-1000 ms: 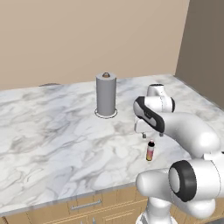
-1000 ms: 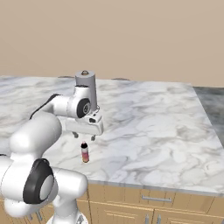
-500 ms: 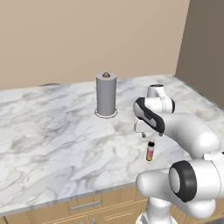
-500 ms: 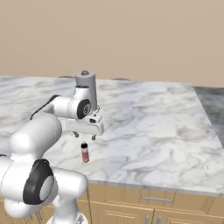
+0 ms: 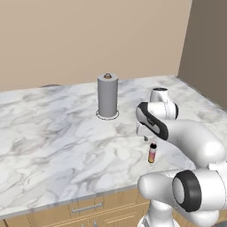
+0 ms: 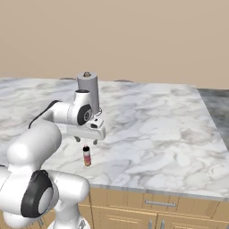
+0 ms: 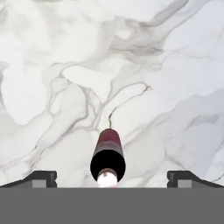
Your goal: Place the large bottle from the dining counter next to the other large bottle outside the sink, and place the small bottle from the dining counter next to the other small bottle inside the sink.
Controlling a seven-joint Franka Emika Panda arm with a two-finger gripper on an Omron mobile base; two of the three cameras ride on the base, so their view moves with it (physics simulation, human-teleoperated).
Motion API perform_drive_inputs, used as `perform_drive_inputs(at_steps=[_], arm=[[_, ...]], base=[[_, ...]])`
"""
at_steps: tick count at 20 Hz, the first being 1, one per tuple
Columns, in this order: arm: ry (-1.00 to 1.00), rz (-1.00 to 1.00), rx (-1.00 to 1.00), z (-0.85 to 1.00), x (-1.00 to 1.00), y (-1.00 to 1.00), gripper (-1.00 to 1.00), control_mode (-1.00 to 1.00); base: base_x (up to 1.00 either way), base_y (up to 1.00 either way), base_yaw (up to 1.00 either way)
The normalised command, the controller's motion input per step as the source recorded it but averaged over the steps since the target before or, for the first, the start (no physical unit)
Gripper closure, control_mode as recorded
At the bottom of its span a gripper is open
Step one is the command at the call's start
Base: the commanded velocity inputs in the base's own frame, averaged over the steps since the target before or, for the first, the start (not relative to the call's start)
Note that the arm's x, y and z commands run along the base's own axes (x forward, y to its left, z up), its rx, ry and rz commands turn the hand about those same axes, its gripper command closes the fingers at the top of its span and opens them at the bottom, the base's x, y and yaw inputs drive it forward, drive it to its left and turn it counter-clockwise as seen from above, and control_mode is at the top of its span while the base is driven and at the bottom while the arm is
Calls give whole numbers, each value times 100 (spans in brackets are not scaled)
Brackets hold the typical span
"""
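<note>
Basically nothing's moved yet: the gripper (image 6: 86, 142) hangs wide open and empty, with the small bottle (image 6: 86, 156) upright right below it between the fingertips, on the dining counter (image 6: 156, 129). Grabbing, sink drop-off, large bottle all remain.

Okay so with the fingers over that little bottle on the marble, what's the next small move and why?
Probably lower straight down: the gripper hangs open just above the upright small bottle, which sits centred between the fingers in the hand view, not yet enclosed.
</note>
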Motion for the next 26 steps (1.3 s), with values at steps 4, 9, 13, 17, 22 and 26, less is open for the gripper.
perform_drive_inputs(at_steps=[4,9,13,17,22,26], arm=[[2,0,0,0,0,10,-100,-100],[1,0,0,0,0,9,-100,-100],[0,0,0,-2,-3,0,-100,-100],[0,0,0,-5,-13,-10,-100,-100],[0,0,0,-8,-13,-8,-100,-100],[0,0,0,-9,0,0,-100,-100]], base=[[0,0,0],[0,0,0],[0,0,0],[0,0,0],[0,0,0],[0,0,0]])
